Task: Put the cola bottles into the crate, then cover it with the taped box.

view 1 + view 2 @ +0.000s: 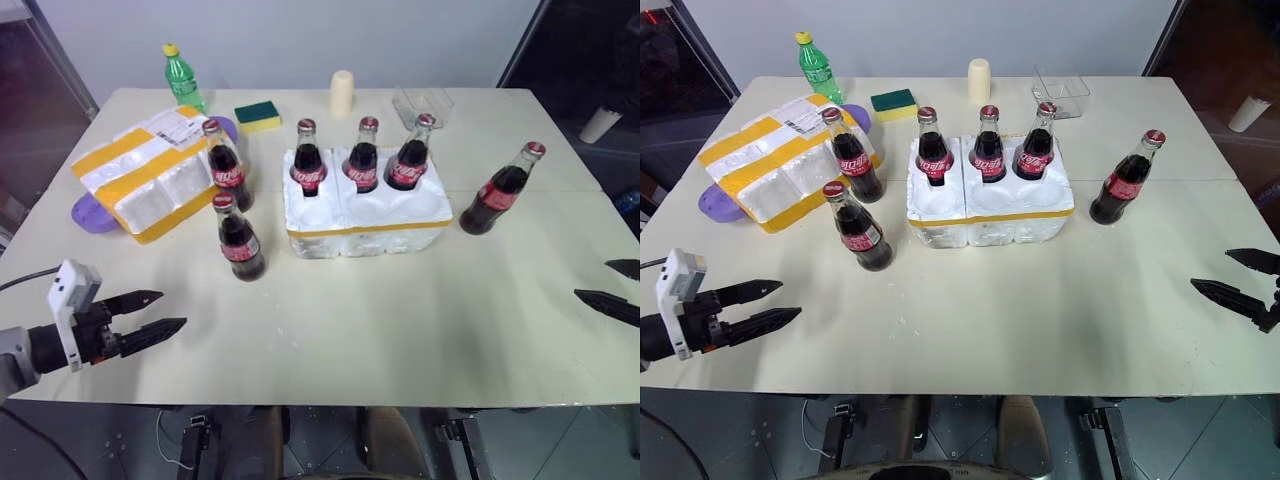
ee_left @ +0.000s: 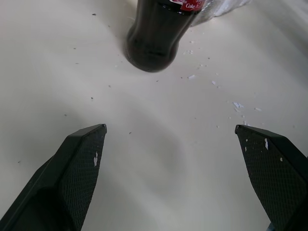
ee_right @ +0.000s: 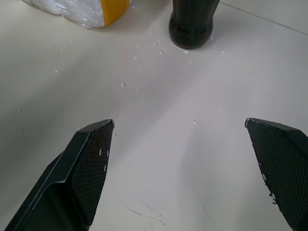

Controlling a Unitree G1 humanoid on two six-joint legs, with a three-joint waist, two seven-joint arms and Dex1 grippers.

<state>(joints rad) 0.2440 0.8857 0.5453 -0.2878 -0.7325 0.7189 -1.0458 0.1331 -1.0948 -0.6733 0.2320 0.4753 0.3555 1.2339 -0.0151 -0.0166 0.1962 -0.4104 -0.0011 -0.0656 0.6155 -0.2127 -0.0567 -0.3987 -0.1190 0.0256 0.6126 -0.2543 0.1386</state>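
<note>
Low white styrofoam crate [image 1: 368,222] with a thin yellow tape band, near the middle of the pale surface [image 1: 400,330], long axis running parallel to the far edge. In its row of wells, three small glass cola bottles with red labels and caps: one [image 1: 308,158] at the left end, one [image 1: 363,155] in the centre, one [image 1: 410,153] at the right end leaning slightly. Upright on the surface, left of the crate, two more such bottles: one [image 1: 227,166] just beside the taped box, another [image 1: 240,238] nearer the front edge. A sixth bottle [image 1: 500,190] right of the crate, apart from it, cap tilted toward the right edge. Large white styrofoam taped box [image 1: 150,172] with wide yellow bands and a shipping label toward the far left corner, long axis skewed to the surface edges, resting partly over a purple flat object [image 1: 92,214].

Left pincer [image 1: 150,313] above the front left corner, fingers spread apart, empty, aimed toward the right. Right pincer [image 1: 1230,275] at the right edge, likewise released, aimed left.
</note>
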